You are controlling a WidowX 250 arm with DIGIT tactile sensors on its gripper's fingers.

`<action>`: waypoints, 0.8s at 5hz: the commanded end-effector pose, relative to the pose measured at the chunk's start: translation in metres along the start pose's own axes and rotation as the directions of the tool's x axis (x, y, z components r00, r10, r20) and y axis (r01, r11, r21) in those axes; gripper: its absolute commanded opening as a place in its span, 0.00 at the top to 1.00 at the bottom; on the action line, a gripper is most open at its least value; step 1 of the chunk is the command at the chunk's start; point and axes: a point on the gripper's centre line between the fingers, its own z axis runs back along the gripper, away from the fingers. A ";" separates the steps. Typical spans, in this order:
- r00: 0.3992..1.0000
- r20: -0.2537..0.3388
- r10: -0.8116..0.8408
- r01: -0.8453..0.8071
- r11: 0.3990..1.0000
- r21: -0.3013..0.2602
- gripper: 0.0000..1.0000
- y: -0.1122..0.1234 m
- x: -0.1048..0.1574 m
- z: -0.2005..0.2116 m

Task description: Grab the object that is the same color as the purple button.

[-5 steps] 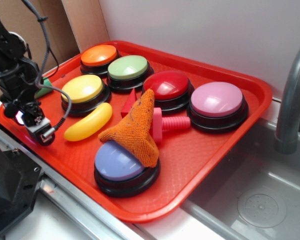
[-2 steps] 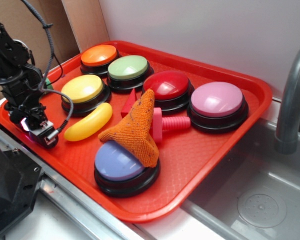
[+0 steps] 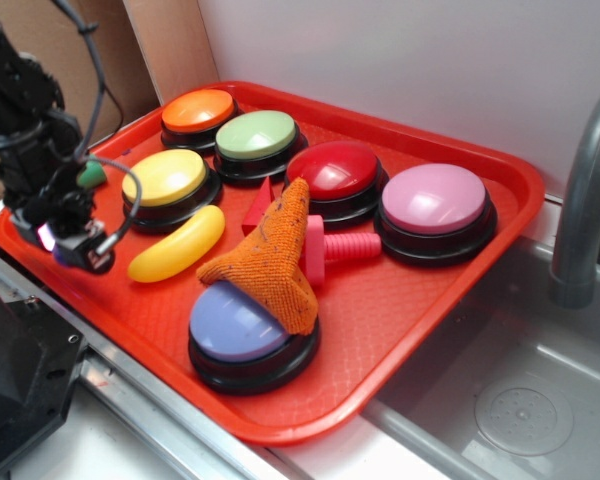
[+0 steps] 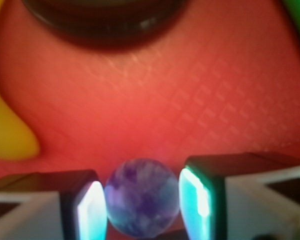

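A red plastic tray (image 3: 400, 300) with an embossed grid texture carries a set of round dome buttons on glossy black bases: an orange-topped button (image 3: 197, 110), a pale green-topped button (image 3: 256, 135), a yellow-topped button (image 3: 164, 178), a deep red-topped button (image 3: 332, 170), a pink-topped button (image 3: 433, 199) and the lavender-topped purple button (image 3: 232, 322) at the near edge. A coarse, knitted orange cloth (image 3: 273, 256) drapes partly over the purple button's top. Beside it lie a smooth yellow banana-shaped toy (image 3: 176, 245) and a ribbed pink plastic bolt (image 3: 342, 247).

The black claw (image 3: 72, 243) sits over the tray's left edge, just left of the banana toy. In the wrist view, the small mottled purple marble ball (image 4: 142, 197), with lighter flecks, lies between the two pale, glowing pads (image 4: 195, 199). The claw (image 4: 142, 202) is narrowed around the ball, with the pads close against either side; the picture is blurred, so whether they actually press it is hard to say, though it looks gripped. The textured tray floor shows behind it.
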 end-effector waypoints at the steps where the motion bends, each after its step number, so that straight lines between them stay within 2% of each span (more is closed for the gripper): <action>1: 1.000 0.028 -0.007 0.009 0.998 -0.068 1.00 -0.046 0.036 0.076; 2: 0.996 0.086 0.015 0.002 0.981 -0.192 1.00 -0.071 0.046 0.127; 3: 0.992 0.122 0.026 0.002 0.974 -0.226 1.00 -0.075 0.048 0.139; 4: 0.997 0.061 0.037 -0.024 0.977 -0.210 0.88 -0.070 0.049 0.132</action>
